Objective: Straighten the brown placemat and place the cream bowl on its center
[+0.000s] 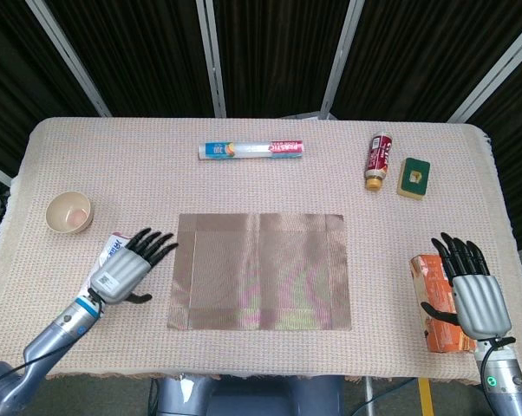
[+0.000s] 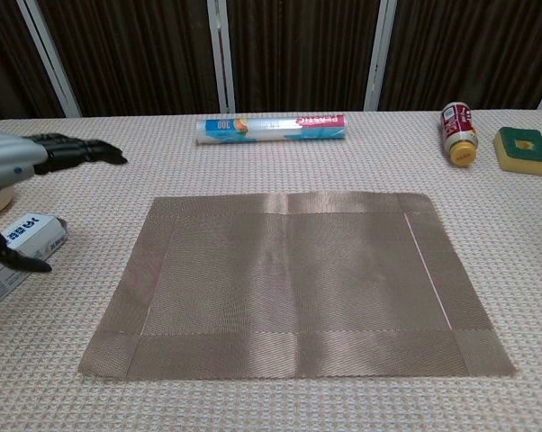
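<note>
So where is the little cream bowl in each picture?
Head view: the cream bowl sits near the table's left edge, above the left hand and left of the brown placemat.
Chest view: I can't make it out; the left hand covers the left edge where it would be.
Shared landmark: the plastic wrap roll lying beyond the placemat.

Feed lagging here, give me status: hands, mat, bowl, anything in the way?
Left hand open over toothpaste box; right hand open by orange packet. Brown placemat flat. Cream bowl far left, untouched.
</note>
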Robot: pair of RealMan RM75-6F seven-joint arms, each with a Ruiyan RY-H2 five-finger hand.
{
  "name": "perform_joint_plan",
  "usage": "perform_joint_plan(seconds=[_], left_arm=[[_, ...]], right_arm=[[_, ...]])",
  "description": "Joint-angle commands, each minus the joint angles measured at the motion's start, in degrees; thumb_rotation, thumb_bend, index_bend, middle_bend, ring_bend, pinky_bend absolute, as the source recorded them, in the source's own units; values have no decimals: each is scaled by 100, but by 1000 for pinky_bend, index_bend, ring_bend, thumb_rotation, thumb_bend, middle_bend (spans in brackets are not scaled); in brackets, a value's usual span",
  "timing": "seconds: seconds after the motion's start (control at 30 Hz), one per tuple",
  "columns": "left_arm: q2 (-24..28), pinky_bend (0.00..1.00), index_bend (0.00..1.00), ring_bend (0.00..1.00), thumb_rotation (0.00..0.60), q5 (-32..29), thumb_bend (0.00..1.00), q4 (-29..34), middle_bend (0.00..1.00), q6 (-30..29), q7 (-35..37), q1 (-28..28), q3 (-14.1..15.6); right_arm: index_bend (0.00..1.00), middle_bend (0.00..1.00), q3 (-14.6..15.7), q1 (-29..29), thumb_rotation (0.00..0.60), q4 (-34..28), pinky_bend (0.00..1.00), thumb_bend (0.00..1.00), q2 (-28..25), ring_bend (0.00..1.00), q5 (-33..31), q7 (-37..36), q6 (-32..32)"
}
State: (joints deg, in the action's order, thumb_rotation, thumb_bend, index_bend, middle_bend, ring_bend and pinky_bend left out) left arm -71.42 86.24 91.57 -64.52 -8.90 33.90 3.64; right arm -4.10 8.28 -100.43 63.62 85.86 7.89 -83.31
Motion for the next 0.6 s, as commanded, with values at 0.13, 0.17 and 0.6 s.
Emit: perform_joint_plan(seconds=[0.13,0.17,0.6], left_arm=[[122,0,3,0,600,-991,0,-840,0,174,660,-92,-592],[94,0,12,0,600,-1153,0,-1014,0,272,751,-96,-644],[-947,0,287,0,600,-1900,5,-3773,0,1439,1948,-192,-810]], right_arm=[[0,0,1,-7,600,-14,0,0,-10,0,23,-7,-8],[0,0,2,-6,600,-13,0,0,-9,0,22,-4,-4],[0,0,-18,33,600,52,0,0,57,0,-74,132,111]])
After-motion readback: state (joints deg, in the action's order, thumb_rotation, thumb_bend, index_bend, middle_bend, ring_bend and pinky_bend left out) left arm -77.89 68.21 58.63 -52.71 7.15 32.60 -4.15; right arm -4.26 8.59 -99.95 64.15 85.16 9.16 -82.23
